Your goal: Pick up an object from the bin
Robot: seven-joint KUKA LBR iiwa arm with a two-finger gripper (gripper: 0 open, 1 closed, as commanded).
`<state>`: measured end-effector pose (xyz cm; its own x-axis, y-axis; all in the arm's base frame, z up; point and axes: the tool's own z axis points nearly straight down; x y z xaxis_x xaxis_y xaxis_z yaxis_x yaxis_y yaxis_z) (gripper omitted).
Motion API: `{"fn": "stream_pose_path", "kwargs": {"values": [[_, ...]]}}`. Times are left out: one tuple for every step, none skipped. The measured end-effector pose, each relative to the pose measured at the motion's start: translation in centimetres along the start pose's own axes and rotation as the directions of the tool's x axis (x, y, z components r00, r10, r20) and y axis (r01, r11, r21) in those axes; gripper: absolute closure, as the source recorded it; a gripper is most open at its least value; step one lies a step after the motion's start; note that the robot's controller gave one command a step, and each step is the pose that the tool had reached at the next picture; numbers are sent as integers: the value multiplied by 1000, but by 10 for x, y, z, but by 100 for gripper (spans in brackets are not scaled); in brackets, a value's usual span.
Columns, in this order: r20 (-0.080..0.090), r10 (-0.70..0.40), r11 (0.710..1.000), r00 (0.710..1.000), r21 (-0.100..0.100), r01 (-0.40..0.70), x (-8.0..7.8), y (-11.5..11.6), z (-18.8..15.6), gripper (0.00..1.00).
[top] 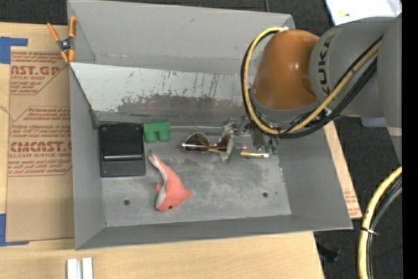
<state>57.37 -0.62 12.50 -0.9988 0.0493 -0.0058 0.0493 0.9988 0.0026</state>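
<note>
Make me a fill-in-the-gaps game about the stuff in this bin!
The block next to the black box is ____.
The toy lying below that block in the view is ____.
The thing nearest the gripper is a pair of ____.
Missing words: green; pink; sunglasses.

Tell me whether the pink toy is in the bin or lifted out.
In the bin: the pink toy lies on its floor, left of and apart from the gripper.
</note>
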Motion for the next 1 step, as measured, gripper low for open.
{"fn": "stream_pose_path", "kwargs": {"values": [[3,0,1000,1000,0,0,-1,0,-53,100]]}}
